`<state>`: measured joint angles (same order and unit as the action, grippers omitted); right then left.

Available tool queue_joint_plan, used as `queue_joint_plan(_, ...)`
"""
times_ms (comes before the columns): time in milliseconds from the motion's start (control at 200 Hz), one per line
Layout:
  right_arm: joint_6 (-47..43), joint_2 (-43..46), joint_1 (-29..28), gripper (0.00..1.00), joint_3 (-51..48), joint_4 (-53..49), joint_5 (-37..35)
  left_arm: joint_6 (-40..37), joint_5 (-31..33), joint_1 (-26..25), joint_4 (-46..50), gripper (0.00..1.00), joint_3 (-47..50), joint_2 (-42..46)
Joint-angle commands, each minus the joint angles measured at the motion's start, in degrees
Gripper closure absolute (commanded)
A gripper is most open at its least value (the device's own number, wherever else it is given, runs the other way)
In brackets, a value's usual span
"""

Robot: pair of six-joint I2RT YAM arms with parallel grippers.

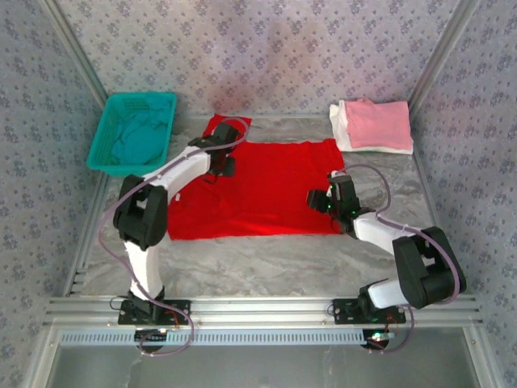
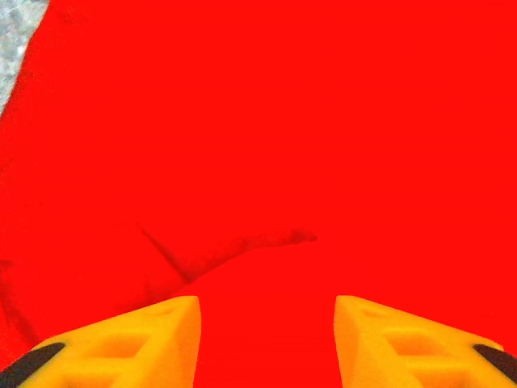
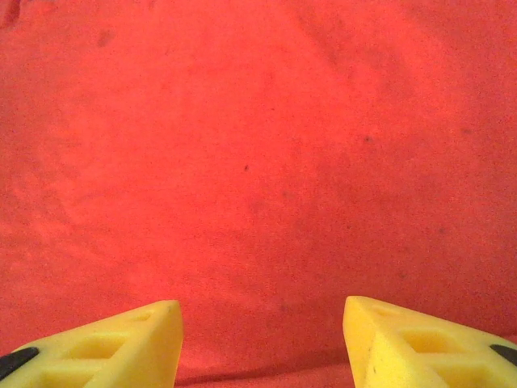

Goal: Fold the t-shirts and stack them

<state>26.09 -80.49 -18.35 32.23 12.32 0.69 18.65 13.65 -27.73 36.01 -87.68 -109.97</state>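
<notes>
Looking at a bright red cloth t-shirt (image 1: 266, 194) spread flat mid-worktop (image 1: 266, 259). Got the left pincer (image 1: 225, 167) hovering above its far-left part, yellow fingers (image 2: 145, 339) spread over a raised fold of red cloth. Same deal with the right pincer (image 1: 315, 199) near the shirt's right edge: spread, nothing pinched. Also spotting a folded pink t-shirt (image 1: 376, 123) sitting on a white one (image 1: 341, 131), far right corner.
</notes>
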Motion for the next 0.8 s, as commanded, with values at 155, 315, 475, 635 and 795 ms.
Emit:
queue_joint_plan(155, 0.94, -3.40, 0.00, 0.42, 2.55, 0.66, 1.55, -1.24, -9.11, 1.39, -3.45, 0.52, 0.40, -0.59)
queue_joint_plan(315, 0.76, -4.16, -0.03, 0.42, 3.10, 0.23, 1.81, -1.30, -9.40, -0.02, -2.68, 0.46, -6.28, -7.42)
queue_joint_plan(475, 0.46, -3.98, -0.08, 0.42, 3.37, -0.39, 1.77, -0.04, -8.48, -0.05, -0.72, 0.45, -11.03, -13.22)
queue_joint_plan(635, 0.45, -3.74, -0.11, 0.42, 3.37, -0.59, 1.52, 0.68, -6.15, -0.05, -0.34, 0.50, -11.57, -15.48)
queue_joint_plan(795, 0.46, -3.80, -0.01, 0.41, 3.37, -0.78, 1.51, 0.77, -4.69, -0.05, -0.51, 0.65, -11.41, -16.63)
